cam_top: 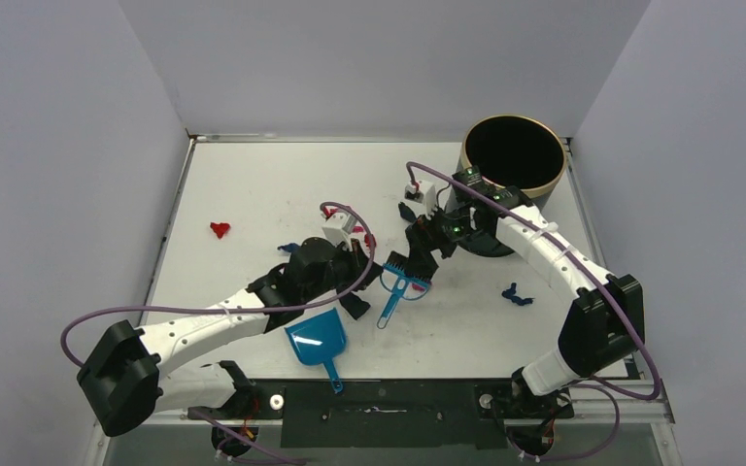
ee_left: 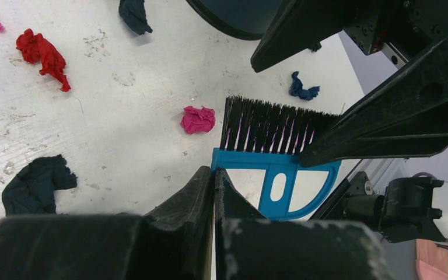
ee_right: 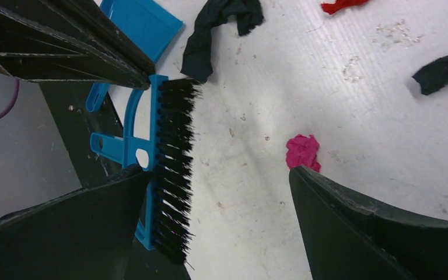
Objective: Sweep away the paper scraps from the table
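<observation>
Little of the sweeping looks done; the paper scraps [cam_top: 219, 229] lie scattered over the white table [cam_top: 253, 184], a red one alone at the far left, a dark blue one at the right, others red and black around the middle; a magenta lump [ee_left: 198, 119] sits just beside the black bristles of the blue brush [cam_top: 405, 275], which is held up in the air between my two arms; my left gripper [ee_left: 214, 175] has its jaws pressed together on a corner of the brush back; my right gripper [ee_right: 219, 175] has its jaws spread wide, one finger against the brush head, the other by the magenta lump, gripping nothing; the blue dustpan [cam_top: 316, 339] lies near my left arm and I see no scraps in it; the round black bin [cam_top: 556, 178] stands at the far right corner, its inside too dark to tell what it holds; gathering and tipping, I judge, are all left to do.
</observation>
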Robot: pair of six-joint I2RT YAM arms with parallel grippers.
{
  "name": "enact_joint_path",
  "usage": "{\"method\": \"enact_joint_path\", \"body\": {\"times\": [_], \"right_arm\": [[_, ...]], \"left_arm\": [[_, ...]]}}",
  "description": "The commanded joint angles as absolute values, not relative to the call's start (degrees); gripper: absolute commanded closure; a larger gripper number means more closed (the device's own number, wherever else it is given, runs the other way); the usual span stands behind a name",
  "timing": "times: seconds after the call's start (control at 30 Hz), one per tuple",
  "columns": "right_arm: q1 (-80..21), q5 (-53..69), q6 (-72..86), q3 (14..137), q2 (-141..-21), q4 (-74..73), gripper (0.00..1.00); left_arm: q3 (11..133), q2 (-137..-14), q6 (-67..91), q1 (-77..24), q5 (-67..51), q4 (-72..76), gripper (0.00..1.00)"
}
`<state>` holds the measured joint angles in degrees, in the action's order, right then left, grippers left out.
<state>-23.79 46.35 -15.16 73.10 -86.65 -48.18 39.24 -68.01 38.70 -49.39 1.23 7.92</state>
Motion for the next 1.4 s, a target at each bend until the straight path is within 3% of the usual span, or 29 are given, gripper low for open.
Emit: {"method": "enact_joint_path", "body": {"times": [0.0,0.1,0.37,0.67,0.8,0.9,0.93,1.03,1.23,1.37], "right_arm": [[-25.45,49.87,-17.06,75.89,-87.0,-49.6,0.05],[-25.55,51.06,-17.74,75.11,-87.01,-50.34,0.11],[-25.52,56.48,-17.04,72.46,-87.35,-49.71,0.43],[-24.41,60.58,-17.91,72.07,-87.98,-49.33,0.94],[-20.1,65.85,-19.31,73.87,-87.77,-50.65,0.95],[-16.06,69.69,-19.48,74.93,-87.31,-51.17,0.95],[-14.99,70.94,-19.62,75.22,-87.16,-51.54,0.95],[-12.35,75.64,-19.77,75.66,-86.86,-52.76,0.95],[-10.28,79.57,-15.83,74.61,-85.23,-49.05,0.95],[-9.88,80.7,-12.75,73.76,-84.82,-46.8,0.95]], "left_arm": [[42.17,-65.95,34.2,-50.8,0.0,9.47,1.0],[42.23,-65.75,33.31,-51.18,0.0,9.91,1.0],[41.71,-64.6,32.61,-51.67,0.73,11.67,1.0],[40.59,-63.17,32.23,-51.64,1.36,11.55,1.0],[37.93,-59.59,32.39,-51.29,2.76,12.45,0.99],[34.06,-54.07,33.91,-50.69,3.93,13.56,0.49],[32.16,-51.64,34.76,-50.63,4.34,14.9,0.39],[23.04,-42.79,38.07,-50.5,5.77,21.95,0.23],[7.74,-37.03,51.62,-49.83,3.31,39.69,0.2],[5.45,-41.05,54.77,-49.82,2.02,46.56,0.27]]}}
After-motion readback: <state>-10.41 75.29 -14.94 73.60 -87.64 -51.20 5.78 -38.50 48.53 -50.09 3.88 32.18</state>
